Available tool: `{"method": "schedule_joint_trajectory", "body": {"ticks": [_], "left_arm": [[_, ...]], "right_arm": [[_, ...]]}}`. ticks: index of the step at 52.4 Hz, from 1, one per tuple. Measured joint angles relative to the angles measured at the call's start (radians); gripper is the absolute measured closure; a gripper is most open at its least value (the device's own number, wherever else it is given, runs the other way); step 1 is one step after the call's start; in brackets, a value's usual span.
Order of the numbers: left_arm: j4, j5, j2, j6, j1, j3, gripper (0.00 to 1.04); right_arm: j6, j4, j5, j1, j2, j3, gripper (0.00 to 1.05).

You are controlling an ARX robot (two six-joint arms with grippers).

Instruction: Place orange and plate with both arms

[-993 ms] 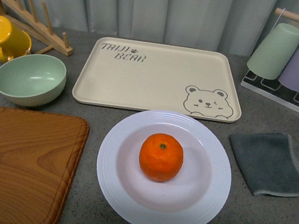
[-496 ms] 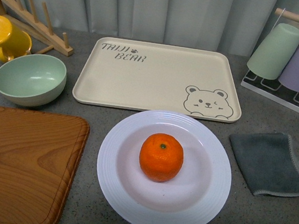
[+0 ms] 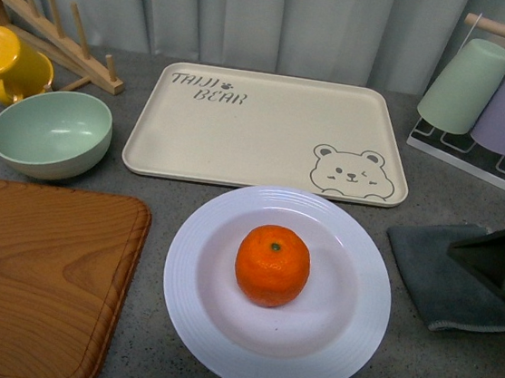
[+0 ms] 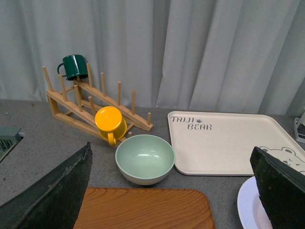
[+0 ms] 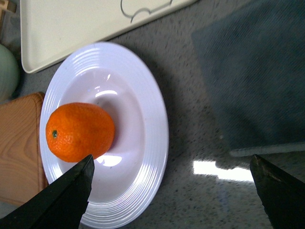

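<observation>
- In the front view, the orange (image 3: 272,265) is seen resting in the well of the plate (image 3: 196,324), at its middle. The plate is set on the grey counter at 6 o'clock from the bear tray (image 3: 269,127), with its far rim just beside the tray's near edge.
- In the front view are the cutting board (image 3: 37,278) at 9 o'clock of the plate and the upturned cups (image 3: 463,85) at 2 o'clock shown.
- Only in the left wrist view is a dark green mug (image 4: 74,66) shown hung on the wooden rack (image 4: 95,102). The yellow mug (image 4: 110,123) and the green bowl (image 4: 144,159) are seen below it. Of the plate only a sliver is caught there, and the orange not at all.
- The left gripper (image 4: 170,148) is held with its fingers spread wide, and nothing is held between them.
- The right gripper (image 5: 170,160) is likewise spread wide and empty. In the front view it is seen over the grey cloth (image 3: 435,269), at 3 o'clock of the plate.
- The orange is thus placed at 9 o'clock of the right gripper, apart from it and untouched.
- The green stem spot is turned upward, tipped slightly toward 12 o'clock. The fruit being nearly round, a long axis can hardly be told.
</observation>
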Motion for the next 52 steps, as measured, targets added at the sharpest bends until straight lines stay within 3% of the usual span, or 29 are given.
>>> {"method": "schedule_joint_trajectory", "body": {"ticks": [6,16,24,36,52], "left_arm": [[0.000,0.000,0.000,0.000,0.000,0.000,0.06],[0.000,0.000,0.000,0.000,0.000,0.000,0.06],[0.000,0.000,0.000,0.000,0.000,0.000,0.06],[0.000,0.000,0.000,0.000,0.000,0.000,0.06],[0.000,0.000,0.000,0.000,0.000,0.000,0.06]], "right_arm": [[0.086,0.011,-0.077,0.013,0.113,0.025,0.09],[0.163,0.055,-0.119,0.024,0.254,0.053,0.09],[0.293,0.166,-0.209,0.031,0.363,0.106,0.09],[0.438,0.256,-0.261,0.032,0.474,0.164,0.09],[0.524,0.323,-0.304,0.052,0.532,0.207,0.09]]}}
